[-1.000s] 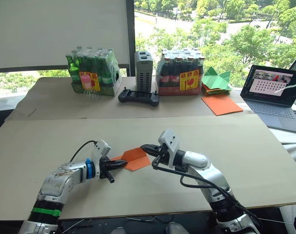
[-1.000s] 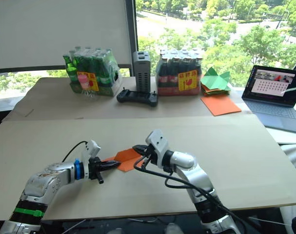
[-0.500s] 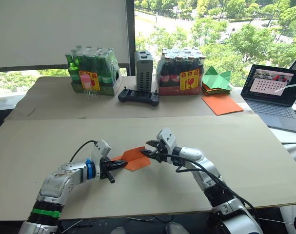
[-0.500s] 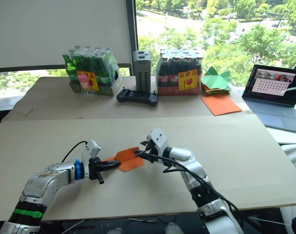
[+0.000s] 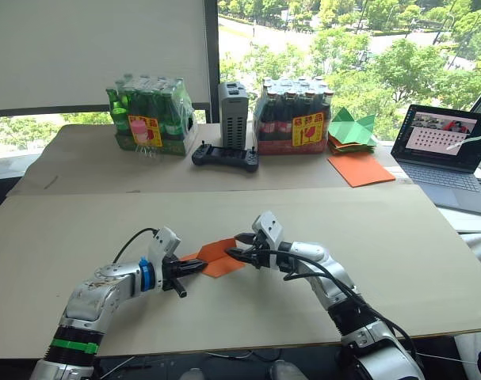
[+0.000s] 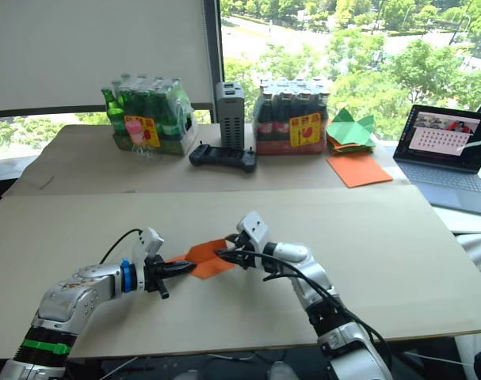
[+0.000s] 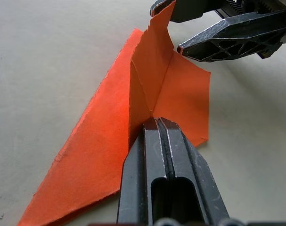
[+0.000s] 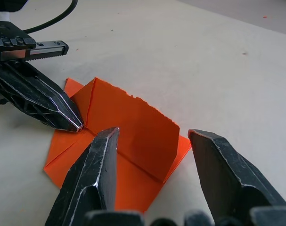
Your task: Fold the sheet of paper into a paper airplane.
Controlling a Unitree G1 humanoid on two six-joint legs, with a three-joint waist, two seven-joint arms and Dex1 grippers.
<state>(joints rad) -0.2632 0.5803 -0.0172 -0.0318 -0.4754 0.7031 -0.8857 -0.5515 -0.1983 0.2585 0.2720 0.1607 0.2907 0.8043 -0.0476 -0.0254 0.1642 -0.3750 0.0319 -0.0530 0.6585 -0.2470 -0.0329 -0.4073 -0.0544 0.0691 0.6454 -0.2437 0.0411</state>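
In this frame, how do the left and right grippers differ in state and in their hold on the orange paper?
The left gripper is shut, pinching the sheet of paper at its raised crease; the right gripper is open, its fingers straddling the upright flap. Both sit low over the table, pointing toward each other.

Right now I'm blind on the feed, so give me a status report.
Left claw shut on the orange paper, pinning its crease. Right claw open around the raised flap. Paper partly folded, no plane yet. Nothing in the way.
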